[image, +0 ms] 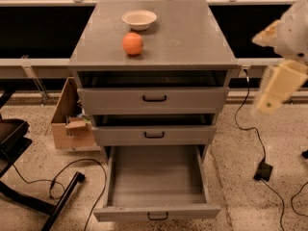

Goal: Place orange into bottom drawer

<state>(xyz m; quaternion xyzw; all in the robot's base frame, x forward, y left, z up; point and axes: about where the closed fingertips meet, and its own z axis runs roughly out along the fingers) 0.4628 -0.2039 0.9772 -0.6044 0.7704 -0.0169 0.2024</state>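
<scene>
The orange (133, 43) sits on the grey cabinet top (187, 37), left of centre, just in front of a shallow cream bowl (139, 19). The bottom drawer (156, 211) is pulled far out and its tray looks empty. The two upper drawers (154, 100) are pulled out a little. My gripper (278, 88) hangs off the cream arm at the right edge, beside the cabinet and higher than its top. It is far to the right of the orange and holds nothing that I can see.
A cardboard box (70, 121) stands on the floor left of the cabinet. Black chair legs (29, 196) and cables (72, 177) lie at the lower left. A cable with a power brick (263, 170) runs along the floor at the right.
</scene>
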